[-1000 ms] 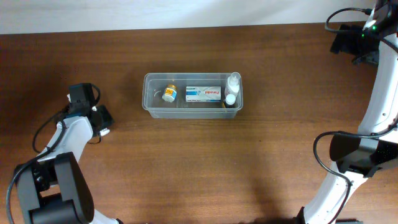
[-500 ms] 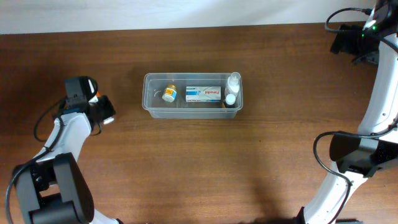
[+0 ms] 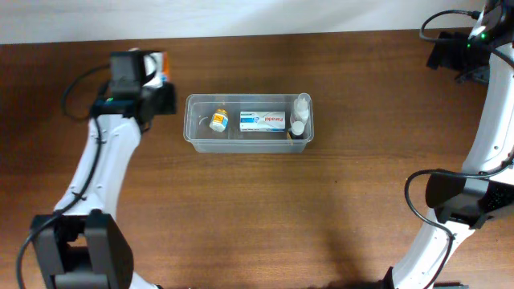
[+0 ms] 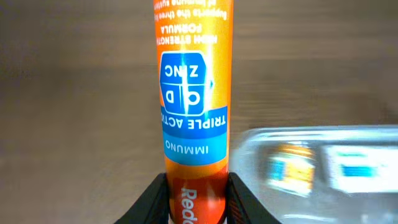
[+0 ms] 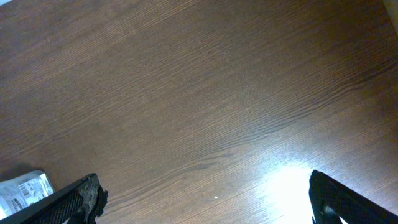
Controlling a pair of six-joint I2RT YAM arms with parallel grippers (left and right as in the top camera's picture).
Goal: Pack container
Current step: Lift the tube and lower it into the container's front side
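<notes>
My left end effector (image 4: 198, 200) is clamped on an orange tube (image 4: 196, 93): the wrist view shows its 2 fingers (image 4: 157, 198) pressed against the tube's lower sides, and the tube runs straight out away from the camera. From overhead, that end effector (image 3: 158, 80) hangs just beside the short left end of the container (image 3: 190, 128), slightly toward the far edge of the counter (image 3: 241, 209). The container sits near the middle of the counter with its long axis running left to right, so the move, as I judge it, is a short carry to the right and down. The right end effector (image 5: 202, 208) is spread wide with nothing between its fingers and sits well apart at the far right corner, so the left arm is clearly nearer. Overhead gives me the layout inside: a small bottle (image 3: 218, 121) near the left, a white-and-blue carton (image 3: 263, 121) in the middle, 2 white bottles (image 3: 299, 115) at the right end. The free room looks scarce, mostly at the left end. The wrist view adds the grip itself and the container's blurred rim (image 4: 311, 132) low on the right, which overhead also shows in plain view.
</notes>
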